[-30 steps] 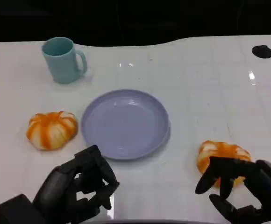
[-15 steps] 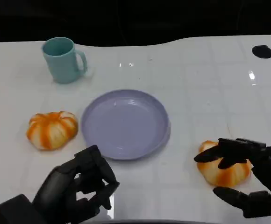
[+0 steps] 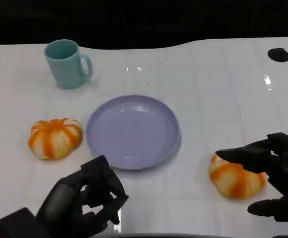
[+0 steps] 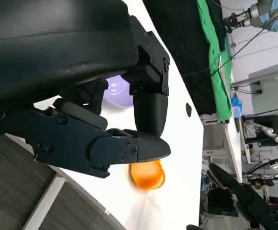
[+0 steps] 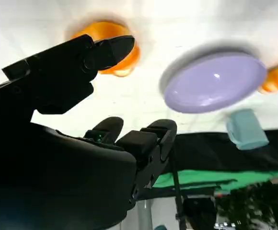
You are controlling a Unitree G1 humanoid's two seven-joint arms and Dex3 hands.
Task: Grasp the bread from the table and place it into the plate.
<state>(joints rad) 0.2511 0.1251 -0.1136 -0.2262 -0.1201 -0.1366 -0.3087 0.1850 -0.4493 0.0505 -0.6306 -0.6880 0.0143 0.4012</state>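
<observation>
Now we see our right hand [image 3: 273,181] spread wide around the bread [image 3: 235,179] right of the empty plate [image 3: 132,131], not gripping; our left hand [image 3: 82,203] curls on nothing.

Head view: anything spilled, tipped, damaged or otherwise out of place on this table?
Nothing stands out. The teal mug stands upright, the lilac plate lies flat and bare, and both orange-striped bread rolls sit whole on the white table, one on each side of the plate.
</observation>
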